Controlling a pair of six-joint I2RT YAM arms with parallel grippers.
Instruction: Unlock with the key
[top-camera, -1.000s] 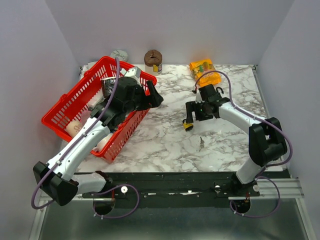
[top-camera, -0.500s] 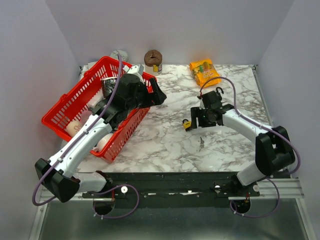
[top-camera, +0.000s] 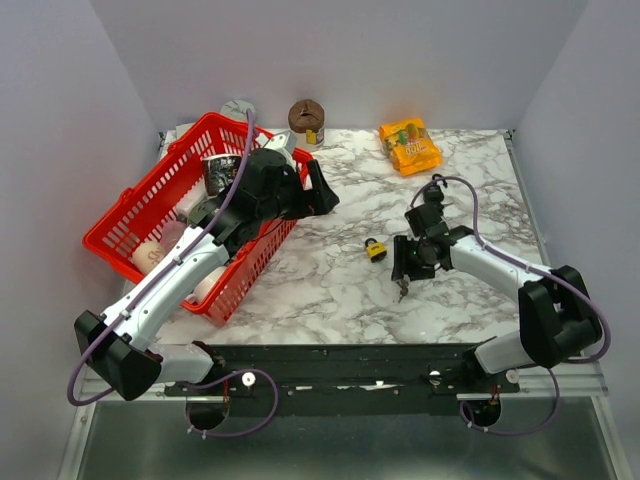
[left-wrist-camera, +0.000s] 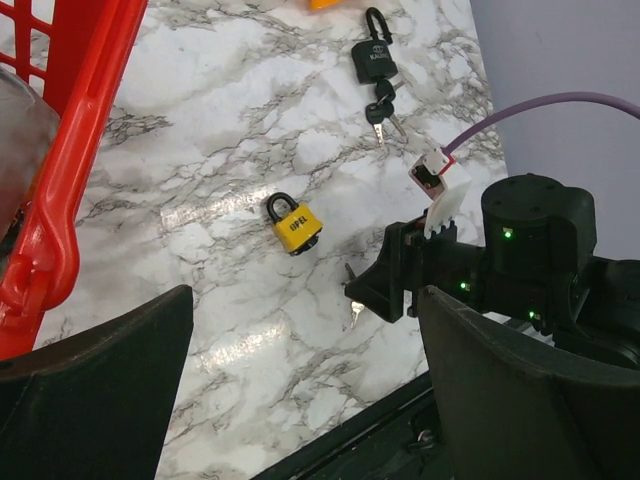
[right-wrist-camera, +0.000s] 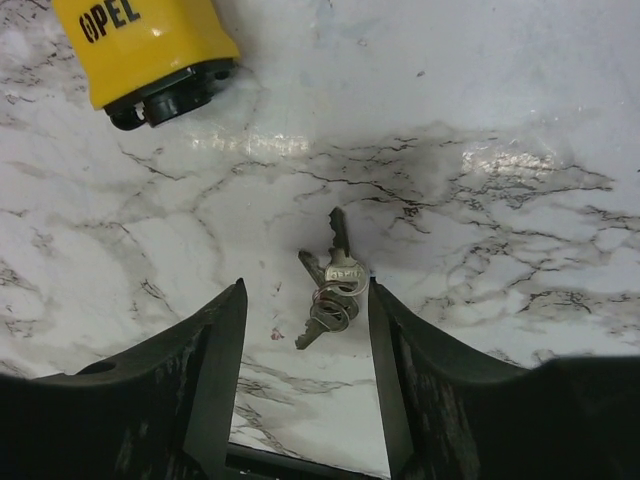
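A small yellow padlock (top-camera: 375, 248) (left-wrist-camera: 293, 224) (right-wrist-camera: 140, 50) lies flat on the marble table (top-camera: 330, 290), its keyhole end towards my right gripper. A bunch of silver keys (top-camera: 402, 289) (left-wrist-camera: 353, 312) (right-wrist-camera: 330, 285) lies just nearer than it. My right gripper (top-camera: 403, 272) (right-wrist-camera: 305, 290) points down over the keys, open, one finger on each side of the bunch; the right finger stands close to the key head. My left gripper (top-camera: 322, 192) (left-wrist-camera: 305, 400) hovers wide open and empty beside the basket, well left of the padlock.
A red basket (top-camera: 150, 215) holding several items sits at the left, under my left arm. A black padlock with its own keys (left-wrist-camera: 377, 60) lies farther back on the right. A yellow snack bag (top-camera: 408, 145) and a brown object (top-camera: 306, 118) stand along the back edge.
My right gripper has moved from the yellow padlock towards the near edge, down over the keys, and its jaws have narrowed. The left arm has shifted slightly right.
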